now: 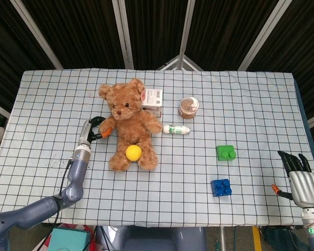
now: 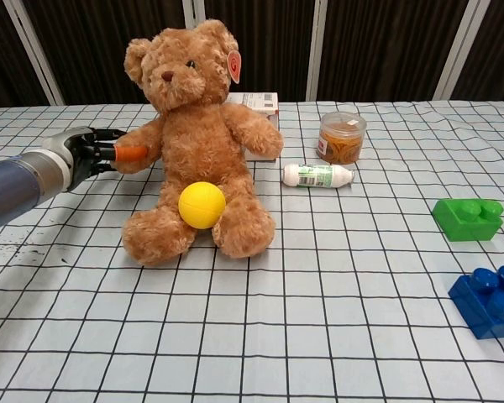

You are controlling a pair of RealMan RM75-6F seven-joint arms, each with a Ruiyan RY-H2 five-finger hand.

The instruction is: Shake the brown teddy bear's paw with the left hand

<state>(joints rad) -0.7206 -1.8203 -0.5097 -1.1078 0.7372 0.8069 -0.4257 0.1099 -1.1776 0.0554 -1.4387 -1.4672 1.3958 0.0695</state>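
Head view shows one brown teddy bear [image 1: 129, 124] sitting on the counter [image 1: 240, 104], left of the middle. It sits up tall, with its head toward the far edge and its two legs sticking out toward the robot. In the chest view the bear [image 2: 197, 143] leans a little to the left and faces the camera. One yellow ball [image 1: 133, 152] rests between its legs, touching them. The left robot hand [image 2: 86, 153] is at the bear's paw [image 2: 136, 149], with dark fingers curled around it and an orange fingertip [image 2: 132, 154] pressed on the fur, so it is gripping the paw. The right robot hand [image 1: 302, 180] is far away at the near right edge of the counter, holding nothing, with its fingers straight and a little apart. Behind the bear there is one small white box [image 1: 152, 98], touching its shoulder. There is one round tub with a clear lid [image 1: 188, 107], one small white bottle [image 1: 176, 129] lying on its side just beside the bear's other arm, one green block [image 1: 226, 152] and one blue block [image 1: 220, 187].
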